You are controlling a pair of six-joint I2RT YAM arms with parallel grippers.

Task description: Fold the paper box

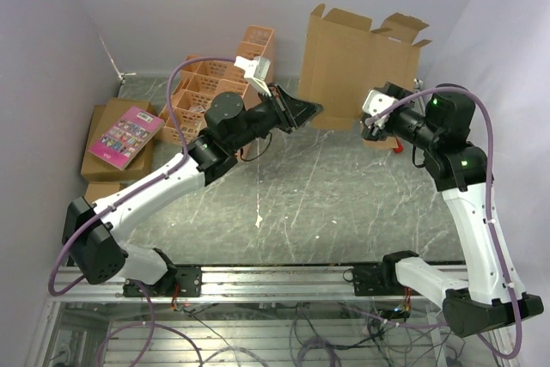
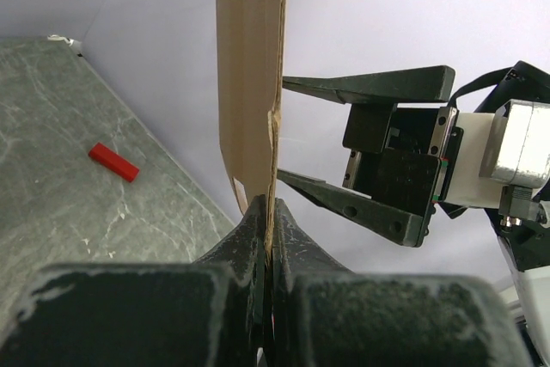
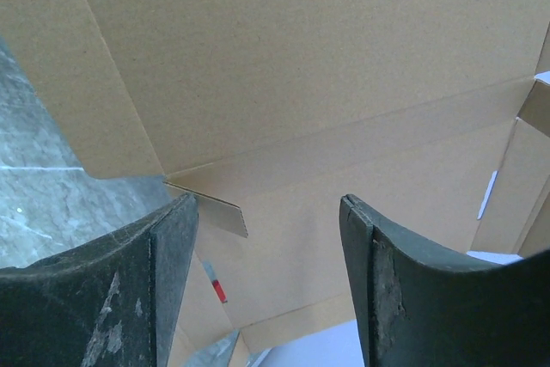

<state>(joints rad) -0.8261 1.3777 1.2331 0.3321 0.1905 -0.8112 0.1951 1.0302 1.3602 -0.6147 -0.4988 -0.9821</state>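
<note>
Left gripper [image 2: 269,209] pinches the lower edge of the paper box [image 1: 357,66], a plain brown creased sheet with top flaps, upright over the table [image 1: 326,204]; right gripper [image 2: 294,126] gapes just beside it.

Paper box [image 1: 357,62] standing upright at 1 o'clock, left gripper [image 1: 311,111] on its 7 o'clock corner, right gripper [image 1: 369,126] at its 5 o'clock edge, orange crate [image 1: 210,83] at 11 o'clock, pink book [image 1: 126,135] at 9 o'clock.
</note>
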